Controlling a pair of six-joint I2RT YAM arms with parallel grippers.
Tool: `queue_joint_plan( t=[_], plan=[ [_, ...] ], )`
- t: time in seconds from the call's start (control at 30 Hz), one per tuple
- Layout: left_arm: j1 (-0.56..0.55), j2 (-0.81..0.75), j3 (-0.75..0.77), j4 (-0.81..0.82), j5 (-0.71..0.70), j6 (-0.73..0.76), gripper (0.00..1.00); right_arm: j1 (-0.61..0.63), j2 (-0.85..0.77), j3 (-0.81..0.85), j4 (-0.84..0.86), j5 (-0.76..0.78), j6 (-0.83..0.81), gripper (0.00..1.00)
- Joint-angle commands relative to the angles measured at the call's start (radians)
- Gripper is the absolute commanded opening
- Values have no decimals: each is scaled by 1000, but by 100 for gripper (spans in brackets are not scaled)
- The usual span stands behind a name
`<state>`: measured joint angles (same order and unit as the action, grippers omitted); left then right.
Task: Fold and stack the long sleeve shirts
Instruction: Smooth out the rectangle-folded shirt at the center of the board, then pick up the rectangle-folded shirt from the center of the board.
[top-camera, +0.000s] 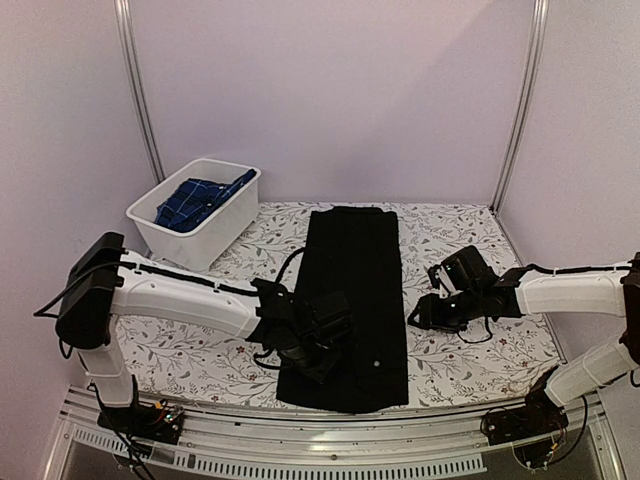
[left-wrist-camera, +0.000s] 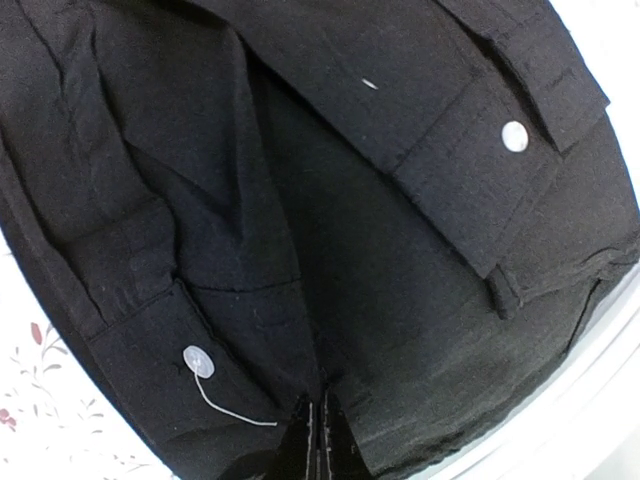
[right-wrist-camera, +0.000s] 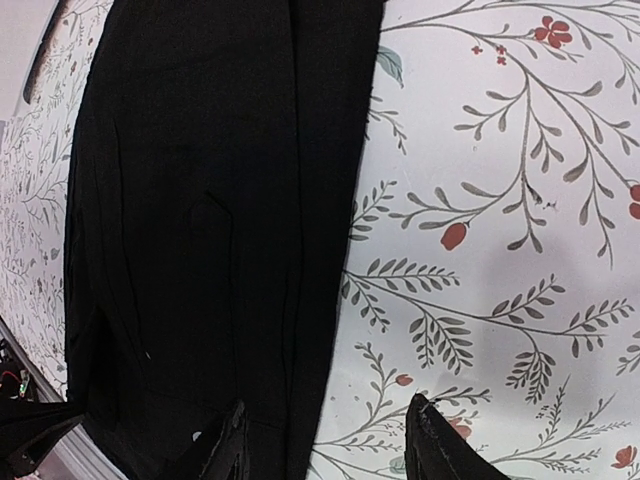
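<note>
Touching black shirt (top-camera: 355, 270) w/ closed L tool (left-wrist-camera: 318, 440); R tool (right-wrist-camera: 328, 415) parted.

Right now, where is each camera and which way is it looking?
Top: high behind the robot, looking down at the table, black shirt and tub; left arm and right arm show.
Left wrist: rides the left arm, looks down at the shirt's buttoned cuffs; shut left claw shows.
Right wrist: rides the right arm, looks down at the shirt's edge and table; open right claw shows.
Shared: all three see the black shirt.
</note>
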<state>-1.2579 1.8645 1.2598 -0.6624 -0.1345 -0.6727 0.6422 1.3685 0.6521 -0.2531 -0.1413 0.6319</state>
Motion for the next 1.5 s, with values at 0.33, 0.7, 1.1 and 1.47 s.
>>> queue_joint_plan(
  t=[0.33, 0.7, 1.1, 1.47],
  plan=[
    [-1, -41, -33, 87, 84, 41, 48, 35, 1, 16, -12, 6, 11, 52],
    [171, -301, -236, 301, 300, -28, 57, 120, -19, -11, -13, -5, 70, 53],
    [309, -654, -606, 428, 407, -186, 55, 318, -97, -104, 25, 34, 322, 55],
    [349, -743, -862, 645, 556, -295, 51, 353, -130, -206, 120, -14, 425, 56]
  ],
)
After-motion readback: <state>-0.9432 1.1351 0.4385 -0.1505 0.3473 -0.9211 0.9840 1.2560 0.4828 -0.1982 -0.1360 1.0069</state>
